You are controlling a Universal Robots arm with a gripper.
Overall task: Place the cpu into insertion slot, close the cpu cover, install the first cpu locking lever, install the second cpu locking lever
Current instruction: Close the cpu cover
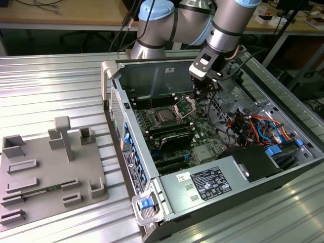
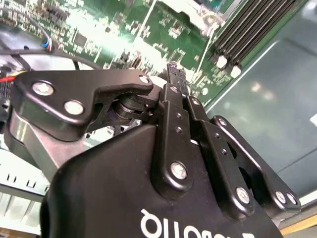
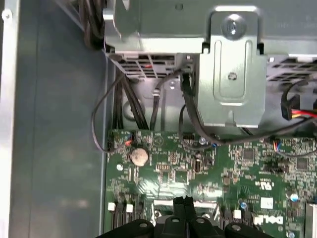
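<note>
- Silver cpu point(image 1: 165, 116) lies flat in the slot point(image 1: 156, 118), apart from the jaws, off to the exterior view's left of them.
- Cover point(image 1: 185, 105) stands tilted up on its hinge, just beside the jaws, between them and the cpu.
- Gripper point(image 1: 199, 96) has its jaws clenched on nothing; in the second wrist view the fingertips point(image 2: 171, 82) press together over the green board point(image 2: 148, 34).
- Likely step: closing the cover. Push its raised edge slowly with the closed tips, following the hinge arc, so the frame drops square around the cpu.
- Whether the tips touch the cover I cannot tell; the levers are too small to make out.
</note>
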